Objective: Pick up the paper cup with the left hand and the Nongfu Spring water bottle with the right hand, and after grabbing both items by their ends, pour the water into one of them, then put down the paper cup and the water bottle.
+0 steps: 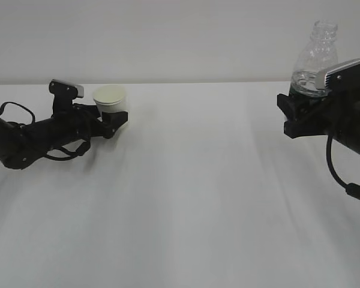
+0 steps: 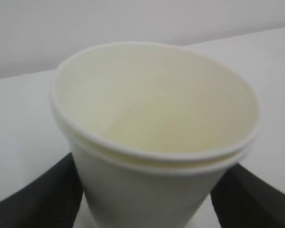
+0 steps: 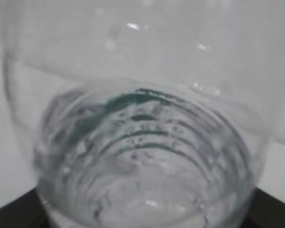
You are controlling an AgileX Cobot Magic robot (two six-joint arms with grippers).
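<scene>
Left pincer [image 1: 116,117]: closed around the lower body of the paper cup [image 1: 111,99], far left of the bench [image 1: 186,198].
Paper cup: upright, rim up, cream inside, black fingers [image 2: 42,194] on both sides in the left wrist view.
Right pincer [image 1: 300,111]: clamped on the lower part of the Nongfu Spring water bottle [image 1: 315,57], far right.
Bottle: raised above the bench, uncapped mouth up, leaning slightly; green label seen through the ribbed wall in the right wrist view.
Water: level not discernible.
</scene>
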